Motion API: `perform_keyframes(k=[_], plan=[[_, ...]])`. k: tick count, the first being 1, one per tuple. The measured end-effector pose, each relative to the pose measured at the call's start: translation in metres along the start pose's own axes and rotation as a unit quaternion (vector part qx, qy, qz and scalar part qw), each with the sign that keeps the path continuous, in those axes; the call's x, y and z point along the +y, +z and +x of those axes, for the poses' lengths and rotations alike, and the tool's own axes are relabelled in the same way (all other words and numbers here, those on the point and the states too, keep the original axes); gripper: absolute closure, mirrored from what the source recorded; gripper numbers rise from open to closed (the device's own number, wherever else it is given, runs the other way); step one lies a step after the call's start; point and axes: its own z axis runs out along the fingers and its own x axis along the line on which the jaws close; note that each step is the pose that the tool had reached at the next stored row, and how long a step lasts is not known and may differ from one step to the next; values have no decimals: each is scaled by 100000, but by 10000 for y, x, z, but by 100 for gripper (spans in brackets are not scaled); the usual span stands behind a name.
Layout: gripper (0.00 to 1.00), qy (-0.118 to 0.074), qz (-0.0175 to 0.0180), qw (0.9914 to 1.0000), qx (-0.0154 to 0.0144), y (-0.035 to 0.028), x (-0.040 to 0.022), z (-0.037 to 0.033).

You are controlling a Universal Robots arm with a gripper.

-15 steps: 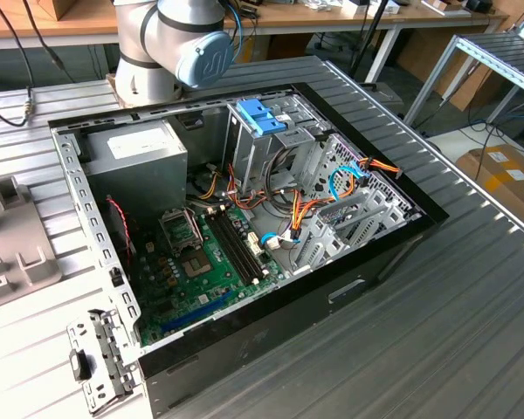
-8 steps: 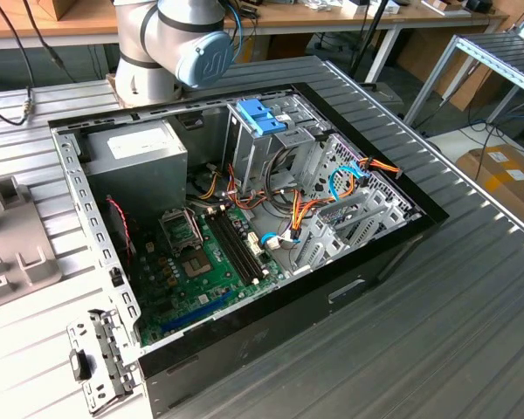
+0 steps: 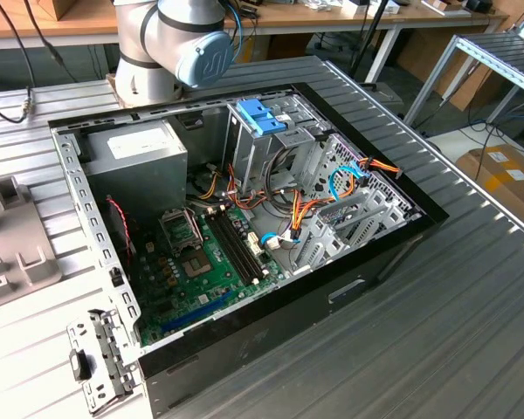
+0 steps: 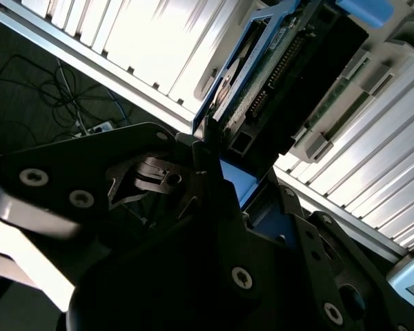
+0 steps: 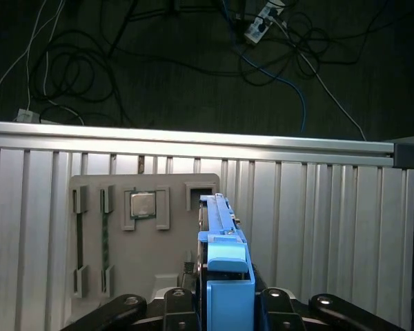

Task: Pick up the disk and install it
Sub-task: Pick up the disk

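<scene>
Clearly, my black gripper (image 5: 224, 307) is clamped on the flat silver-grey metal disk with bright blue plastic rails (image 5: 221, 227). I see the disk edge-on, held over the grey plastic parts tray (image 5: 103, 200), near its square pocket. The tray lies on the ribbed aluminium table (image 5: 331, 221).

The arm (image 3: 170, 44) shows its grey joint (blue cap); the end effector (image 5: 224, 303) clamps the disk (image 5: 221, 238).
</scene>
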Motion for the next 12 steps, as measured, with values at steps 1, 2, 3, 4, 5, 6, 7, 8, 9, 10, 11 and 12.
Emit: perform_keyframes(k=[1, 2, 3, 4, 5, 6, 7, 8, 9, 10, 11, 12], plan=[[63, 1, 0, 100000, 0, -12, 0, -1], [63, 1, 0, 100000, -1, -22, 1, -1], [63, 2, 0, 100000, 0, -32, 1, -2], [63, -1, 3, 100000, -2, -42, 2, -2], [63, 1, -4, 100000, 1, -61, 2, -3], [63, 1, 2, 100000, 1, -79, 3, -4], [63, 0, 1, 100000, 0, -88, 3, -4], [63, 0, -3, 100000, 0, -99, 3, -5], [63, -1, 0, 100000, -1, -108, 4, -5], [63, 2, -4, 100000, -1, -118, 4, -6], [63, 1, -2, 100000, 1, -127, 4, -6], [63, 0, 4, 100000, 0, -135, 5, -7]])
